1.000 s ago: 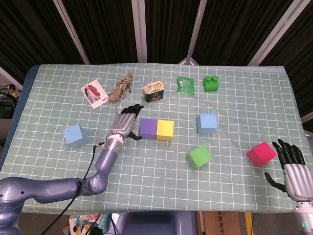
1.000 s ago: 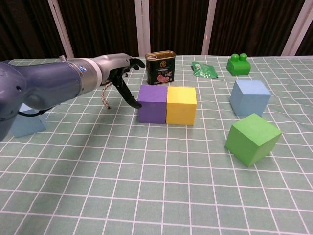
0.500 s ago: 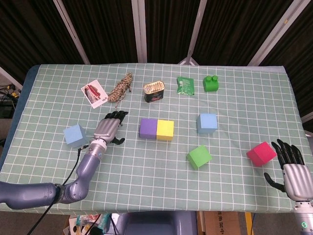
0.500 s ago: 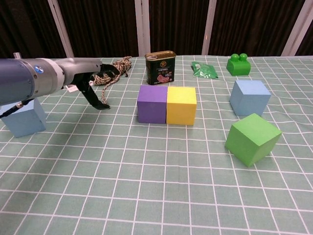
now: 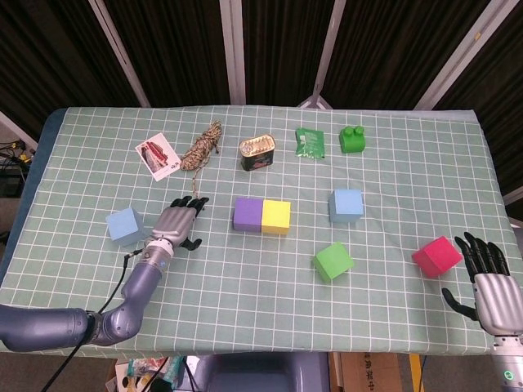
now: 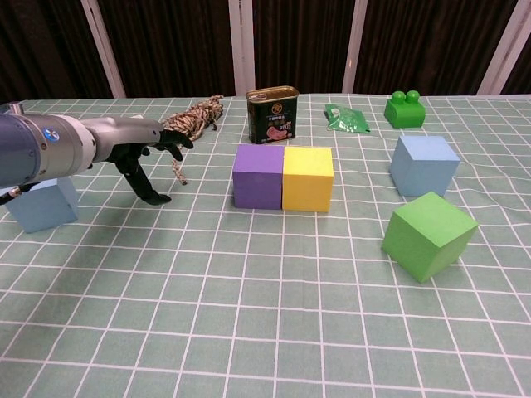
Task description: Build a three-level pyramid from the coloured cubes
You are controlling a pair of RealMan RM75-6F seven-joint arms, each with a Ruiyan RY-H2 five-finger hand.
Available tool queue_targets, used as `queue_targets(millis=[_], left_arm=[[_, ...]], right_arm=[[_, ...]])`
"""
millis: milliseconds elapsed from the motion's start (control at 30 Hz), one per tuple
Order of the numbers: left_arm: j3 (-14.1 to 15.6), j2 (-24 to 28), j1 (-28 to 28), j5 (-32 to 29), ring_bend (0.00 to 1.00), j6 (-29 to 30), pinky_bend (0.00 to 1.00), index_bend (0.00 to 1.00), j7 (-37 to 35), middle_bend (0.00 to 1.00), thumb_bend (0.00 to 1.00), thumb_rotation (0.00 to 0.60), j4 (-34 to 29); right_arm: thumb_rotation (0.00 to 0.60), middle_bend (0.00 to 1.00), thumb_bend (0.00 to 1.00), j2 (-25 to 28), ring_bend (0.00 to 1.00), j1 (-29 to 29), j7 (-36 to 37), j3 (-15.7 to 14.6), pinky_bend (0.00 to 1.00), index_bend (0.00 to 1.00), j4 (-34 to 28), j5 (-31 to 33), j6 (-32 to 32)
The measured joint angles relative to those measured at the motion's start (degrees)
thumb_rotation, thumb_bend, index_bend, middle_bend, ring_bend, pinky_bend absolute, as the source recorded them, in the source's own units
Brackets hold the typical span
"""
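A purple cube [image 5: 247, 213] [image 6: 258, 176] and a yellow cube [image 5: 275, 216] [image 6: 308, 178] stand side by side, touching, mid-table. My left hand [image 5: 174, 224] [image 6: 145, 157] hovers open between them and a light blue cube [image 5: 124, 225] [image 6: 41, 205] at the left, touching neither. A second light blue cube [image 5: 346, 205] [image 6: 423, 165] and a tilted green cube [image 5: 333, 262] [image 6: 428, 235] lie right of centre. The red cube [image 5: 436, 256] sits near the right front edge. Beside it my right hand [image 5: 489, 278] is open and empty.
Along the back lie a photo card [image 5: 158, 155], a coil of rope [image 5: 202, 145] [image 6: 190, 123], a tin can [image 5: 257, 153] [image 6: 272, 115], a green packet [image 5: 310, 142] [image 6: 347, 118] and a green toy block [image 5: 353, 140] [image 6: 404, 109]. The checked cloth [image 5: 245, 286] covers the table.
My left hand has drawn back leftward from the purple cube toward the light blue cube, holding nothing. The right hand and all cubes have stayed put.
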Motion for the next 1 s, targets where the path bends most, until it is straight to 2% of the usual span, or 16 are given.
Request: queue_targets(millis=[500,1000], left_arm=[[0.21,-2.11,-2.14,-2.46,0.0,0.19,0.07,0.0,0.86,0.13,0.42,0.6,0.19],[0.41,-3.34,-3.09,-2.43,0.0,-0.15,0.07,0.0,0.34,0.14,0.42,0.6,0.18]], right_arm=[[0.6,0.0,0.29,0.22,0.0,-0.09,0.65,0.04,0.0,0.0,-0.01,-0.05,0.17],[0.6,0.0,0.29,0.15,0.0,-0.09,0.59,-0.01,0.0,0.0,-0.03,-0.19,0.17]])
